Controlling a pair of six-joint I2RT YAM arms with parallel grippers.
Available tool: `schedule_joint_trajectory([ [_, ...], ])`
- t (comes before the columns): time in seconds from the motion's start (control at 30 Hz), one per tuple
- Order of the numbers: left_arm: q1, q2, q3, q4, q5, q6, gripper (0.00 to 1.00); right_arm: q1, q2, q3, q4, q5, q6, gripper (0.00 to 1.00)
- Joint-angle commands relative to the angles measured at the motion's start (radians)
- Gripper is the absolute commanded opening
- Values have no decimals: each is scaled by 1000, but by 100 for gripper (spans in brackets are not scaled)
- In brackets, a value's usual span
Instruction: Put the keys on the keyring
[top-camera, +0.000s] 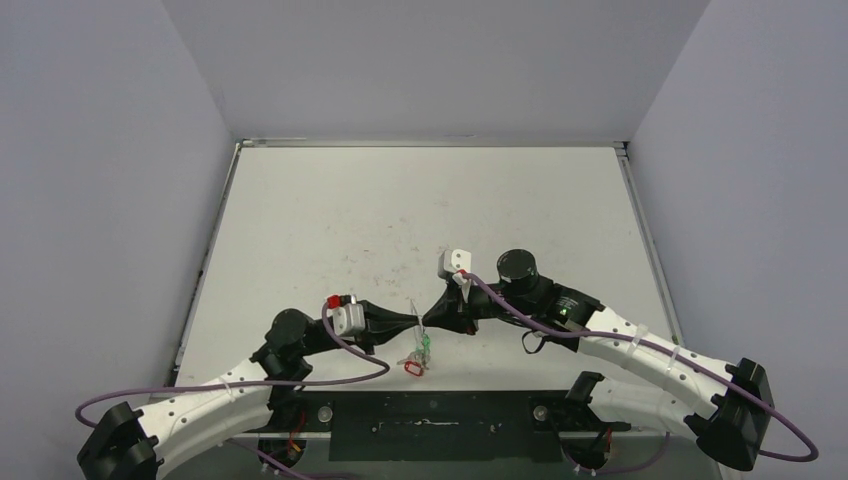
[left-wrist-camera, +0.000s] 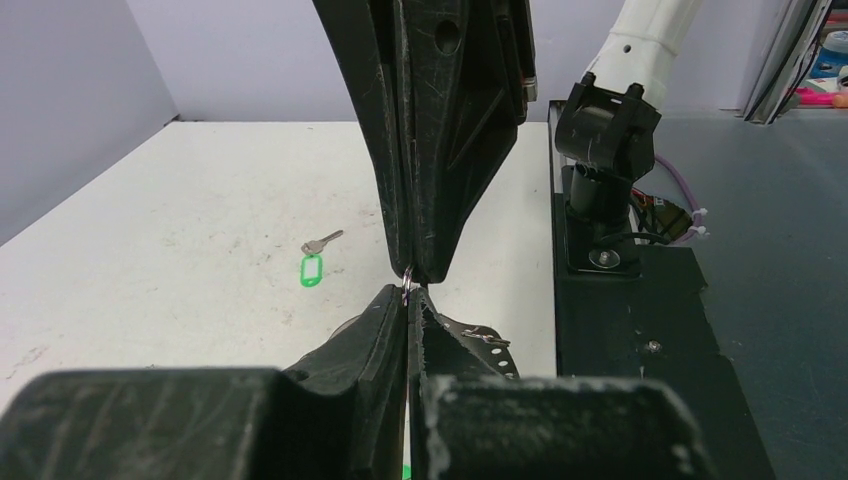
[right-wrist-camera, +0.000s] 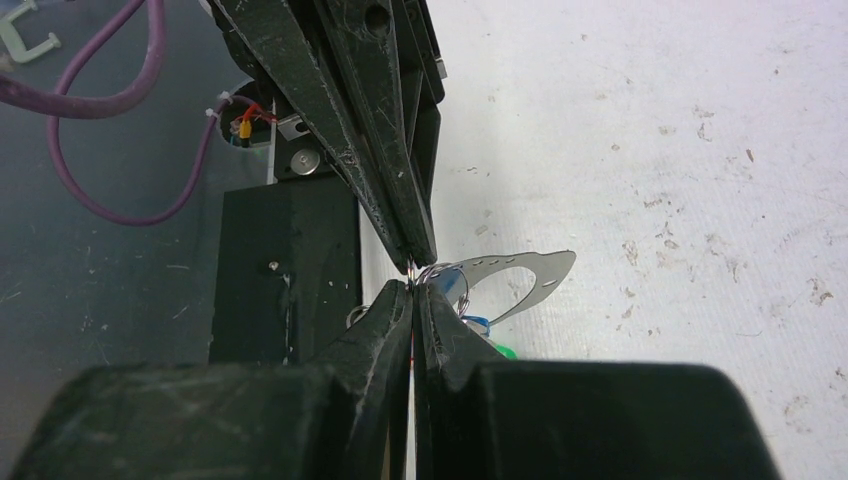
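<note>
Robot lab cell, plain grey walls (top-camera: 90, 200), scuffed white table (top-camera: 330, 210)

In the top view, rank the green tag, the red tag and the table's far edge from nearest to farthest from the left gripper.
1. green tag, just on the near side of the left gripper.
2. red tag, closer to the arm bases.
3. table's far edge, by the back wall.
</note>
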Motion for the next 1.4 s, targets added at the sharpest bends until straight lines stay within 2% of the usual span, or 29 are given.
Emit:
schedule_joint_trajectory([
  [0.0,-3,-45,16,-26,-16,25,1,-8,-22,-8,34,16,4,0],
  [0.13,-3,-53,15,-38,-18,24,2,-8,-15,-11,30,16,2,0],
  [0.27,-3,-62,15,-52,-27,22,21,-7,-8,-7,13,24,-18,0],
  [0.37,-3,-71,15,-63,-34,22,30,-8,-2,4,-11,33,-40,0],
  [0.7,-3,-112,6,-130,-82,12,34,-2,-11,5,-86,114,-152,0],
  [1.07,-3,-172,-3,-264,-243,-51,34,49,-97,48,-212,645,-266,0],
  [1.23,-3,-189,-11,-281,-281,-80,35,73,-96,47,-220,751,-267,0],
  [1.37,-3,-181,-16,-276,-298,-109,35,158,-70,30,-222,857,-263,0],
])
